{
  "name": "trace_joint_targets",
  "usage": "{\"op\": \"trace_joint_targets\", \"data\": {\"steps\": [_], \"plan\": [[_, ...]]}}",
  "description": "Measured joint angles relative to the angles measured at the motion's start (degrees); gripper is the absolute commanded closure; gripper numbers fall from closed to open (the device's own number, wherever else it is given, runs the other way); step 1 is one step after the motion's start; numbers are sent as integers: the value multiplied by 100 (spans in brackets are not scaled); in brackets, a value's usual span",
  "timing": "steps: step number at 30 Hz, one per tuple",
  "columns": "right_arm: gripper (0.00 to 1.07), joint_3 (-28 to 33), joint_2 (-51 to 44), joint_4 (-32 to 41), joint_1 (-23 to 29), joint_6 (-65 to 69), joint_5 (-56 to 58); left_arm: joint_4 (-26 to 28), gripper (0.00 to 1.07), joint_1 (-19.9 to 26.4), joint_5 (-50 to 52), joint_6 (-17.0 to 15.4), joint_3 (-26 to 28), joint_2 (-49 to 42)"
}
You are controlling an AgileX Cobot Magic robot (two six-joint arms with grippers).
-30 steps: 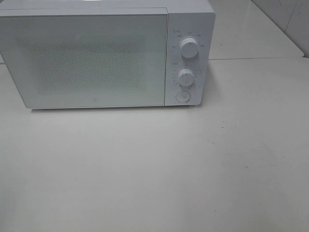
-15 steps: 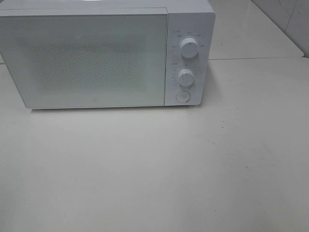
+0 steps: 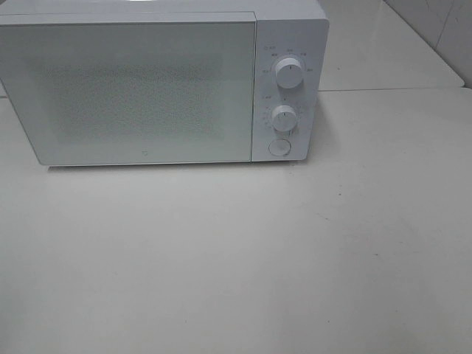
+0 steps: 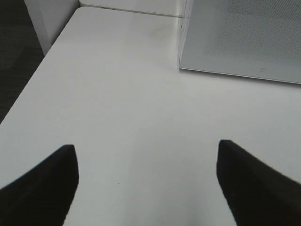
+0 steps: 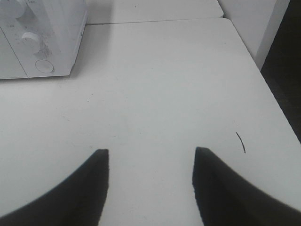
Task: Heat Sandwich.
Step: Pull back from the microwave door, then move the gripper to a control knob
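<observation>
Left pincer: fingers are spread wide, nothing is held between them, only bare table is seen in the gap. It is kept above the tabletop, with no contact shown. The microwave is placed ahead of this pincer and off to its right, well apart from it; only the near lower corner of the closed door is caught by the left wrist camera. Dark floor is seen past the table edge on the pincer's left.

Right pincer: fingers are parted, nothing is gripped, and bare table is seen between the tips. The microwave's control panel is placed ahead of it and off to its left, well apart. On that panel the upper knob is stacked over the lower knob, and a round button is set just below. A thin curved dark mark is noted on the table, near this pincer on its right side.

Neither pincer is caught by the high camera. The sandwich is not made out in any view; the door is frosted and shut, so whether it is behind it cannot be told.
</observation>
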State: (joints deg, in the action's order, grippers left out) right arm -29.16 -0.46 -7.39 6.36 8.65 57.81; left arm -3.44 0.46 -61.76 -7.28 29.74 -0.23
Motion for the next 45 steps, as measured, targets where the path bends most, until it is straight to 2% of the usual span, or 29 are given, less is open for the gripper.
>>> {"op": "trace_joint_targets", "data": {"steps": [39, 45], "plan": [[53, 0, 0, -34, 0, 0, 0, 0, 30, 0, 0, 0, 0, 0], [49, 0, 0, -92, 0, 0, 0, 0, 30, 0, 0, 0, 0, 0]]}}
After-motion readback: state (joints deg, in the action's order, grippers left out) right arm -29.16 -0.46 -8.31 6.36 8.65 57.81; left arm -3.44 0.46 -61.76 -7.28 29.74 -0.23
